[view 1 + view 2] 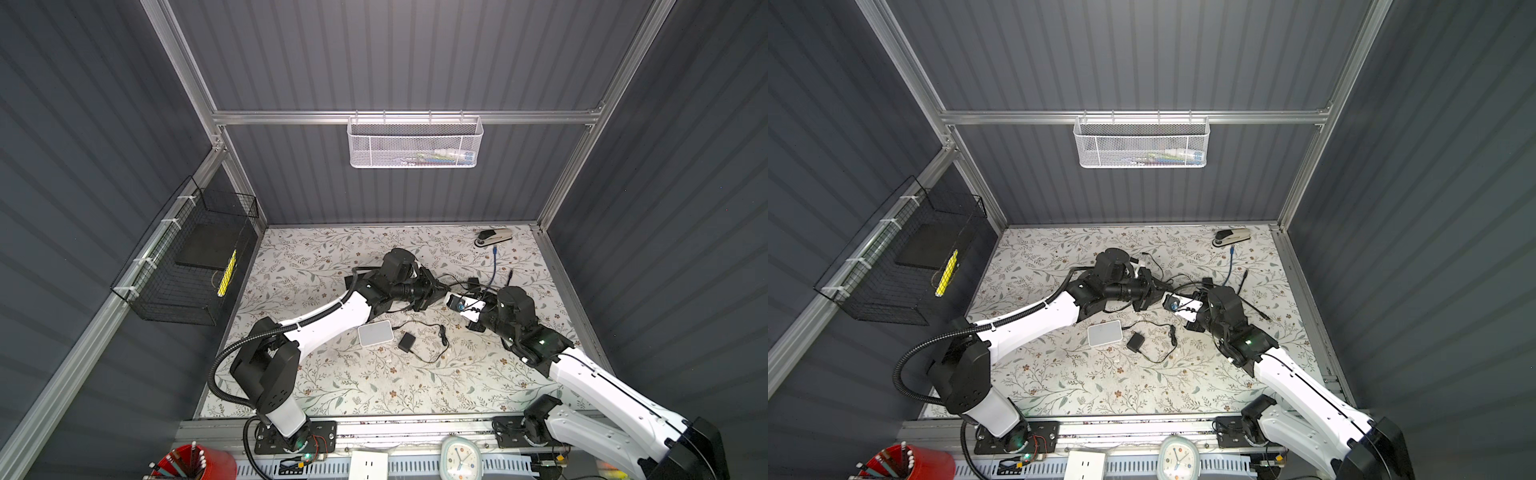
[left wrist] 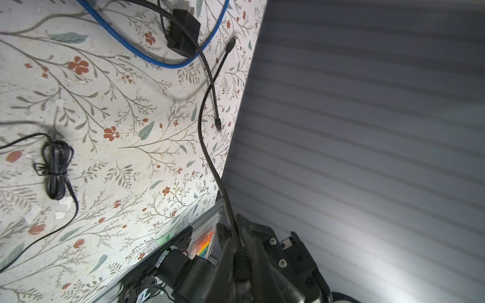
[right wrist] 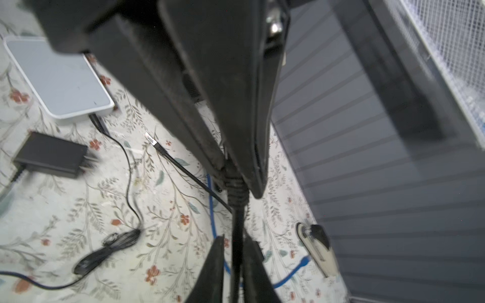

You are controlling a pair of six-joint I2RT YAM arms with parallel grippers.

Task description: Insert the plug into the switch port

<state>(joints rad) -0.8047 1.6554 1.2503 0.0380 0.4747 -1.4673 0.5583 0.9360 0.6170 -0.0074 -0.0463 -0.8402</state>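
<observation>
Black plug (image 3: pixel 237 194) in left gripper (image 3: pixel 233 175), right gripper (image 3: pixel 235 240) likely parted

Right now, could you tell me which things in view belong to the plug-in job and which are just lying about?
Job: flat white rectangular switch; moulded plug of the black cable, clamped in the left gripper; right gripper, open around that cable.
Lying about: thin blue cable; black-and-beige stapler; white mesh wall basket; black wire basket.

Arms converge, tips nearly meeting; left end effector (image 3: pixel 232 170) clamped on plug (image 3: pixel 237 194), right end effector (image 3: pixel 235 240) jaws slightly parted
</observation>
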